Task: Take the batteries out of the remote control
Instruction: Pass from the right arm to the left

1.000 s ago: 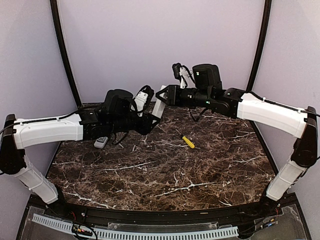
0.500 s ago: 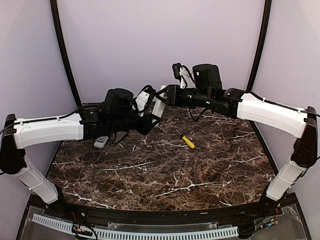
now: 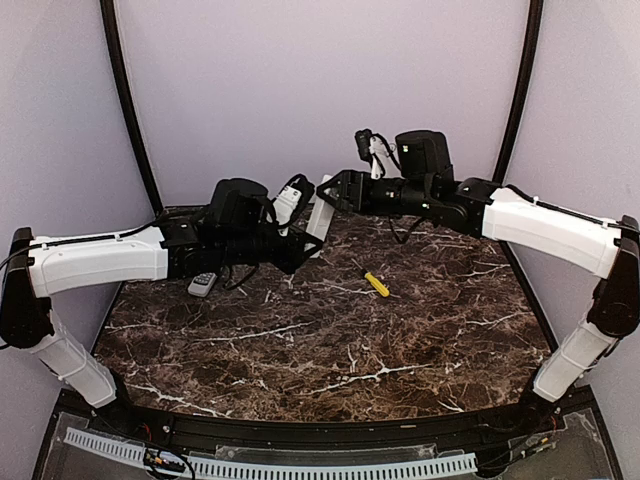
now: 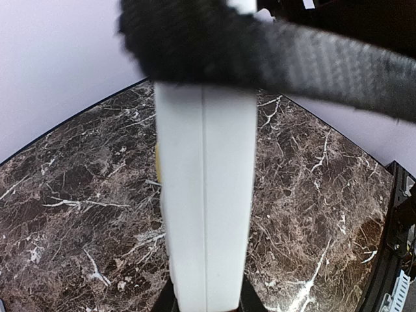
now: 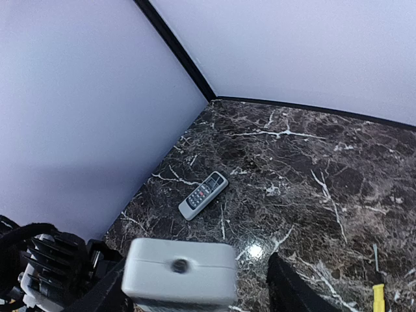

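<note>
A long white remote control (image 3: 320, 212) is held up in the air, tilted, over the back of the table. My left gripper (image 3: 303, 240) is shut on its lower end; in the left wrist view the remote's white body (image 4: 205, 195) fills the middle, with a black finger on each side at the bottom edge, around my left gripper (image 4: 207, 303). My right gripper (image 3: 331, 192) stands open at the remote's top end (image 5: 179, 270), and its right finger (image 5: 292, 286) is clear of the casing. No batteries show in any view.
A small grey remote with buttons (image 3: 202, 284) (image 5: 203, 195) lies on the marble table (image 3: 330, 340) at the back left near the wall. A yellow-handled stick tool (image 3: 376, 283) (image 5: 376, 296) lies near the table's middle. Purple walls close in the back and sides.
My right gripper has opened off the white remote's top end and drawn back a little to the right. The left gripper has closed tighter on the remote and still holds it.
</note>
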Tool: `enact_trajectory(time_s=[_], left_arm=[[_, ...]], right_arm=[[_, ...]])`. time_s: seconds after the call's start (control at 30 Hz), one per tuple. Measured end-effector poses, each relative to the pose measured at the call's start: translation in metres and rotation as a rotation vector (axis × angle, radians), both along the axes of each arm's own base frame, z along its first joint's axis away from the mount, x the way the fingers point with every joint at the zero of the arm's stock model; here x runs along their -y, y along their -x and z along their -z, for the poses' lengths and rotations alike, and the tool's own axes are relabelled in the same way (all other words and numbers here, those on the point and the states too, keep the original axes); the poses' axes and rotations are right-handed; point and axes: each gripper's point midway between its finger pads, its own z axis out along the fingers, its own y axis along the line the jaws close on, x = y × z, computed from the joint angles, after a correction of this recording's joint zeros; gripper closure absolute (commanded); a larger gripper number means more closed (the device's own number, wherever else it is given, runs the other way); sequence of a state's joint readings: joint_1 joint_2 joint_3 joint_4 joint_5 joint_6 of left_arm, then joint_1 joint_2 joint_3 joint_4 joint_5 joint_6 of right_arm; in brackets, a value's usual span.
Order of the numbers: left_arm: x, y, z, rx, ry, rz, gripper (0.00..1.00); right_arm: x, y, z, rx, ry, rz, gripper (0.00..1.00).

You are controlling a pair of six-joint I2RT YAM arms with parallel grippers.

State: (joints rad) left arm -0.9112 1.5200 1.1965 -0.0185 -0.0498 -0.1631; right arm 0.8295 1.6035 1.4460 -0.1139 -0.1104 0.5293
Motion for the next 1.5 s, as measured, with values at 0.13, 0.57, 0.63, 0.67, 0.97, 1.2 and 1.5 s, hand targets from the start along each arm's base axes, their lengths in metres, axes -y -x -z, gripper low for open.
enact_trajectory(time_s=[0.13, 0.57, 0.63, 0.67, 0.97, 1.2, 1.5], left_arm=[[-0.005, 0.007, 0.006, -0.054, 0.009, 0.059, 1.0], [-0.041, 0.049, 0.018, -0.318, 0.043, 0.367, 1.0], [-0.038, 0.062, 0.011, -0.342, 0.069, 0.442, 1.0], [-0.036, 0.067, 0.006, -0.35, 0.083, 0.478, 1.0], [-0.03, 0.098, -0.012, -0.419, 0.16, 0.655, 1.0], [-0.03, 0.104, -0.011, -0.448, 0.172, 0.688, 1.0], [-0.029, 0.105, -0.01, -0.46, 0.175, 0.698, 1.0]], right_arm=[[0.037, -0.009, 0.001, -0.01, -0.008, 0.019, 0.13], [0.068, 0.036, -0.024, 0.1, 0.027, -0.312, 0.14], [0.061, 0.046, -0.02, 0.078, 0.03, -0.392, 0.15], [0.058, 0.049, -0.018, 0.066, 0.03, -0.427, 0.15], [0.029, 0.076, 0.01, -0.071, 0.018, -0.644, 0.22], [0.016, 0.096, 0.001, -0.078, -0.016, -0.75, 0.36], [0.01, 0.106, -0.008, -0.078, -0.05, -0.803, 0.63]])
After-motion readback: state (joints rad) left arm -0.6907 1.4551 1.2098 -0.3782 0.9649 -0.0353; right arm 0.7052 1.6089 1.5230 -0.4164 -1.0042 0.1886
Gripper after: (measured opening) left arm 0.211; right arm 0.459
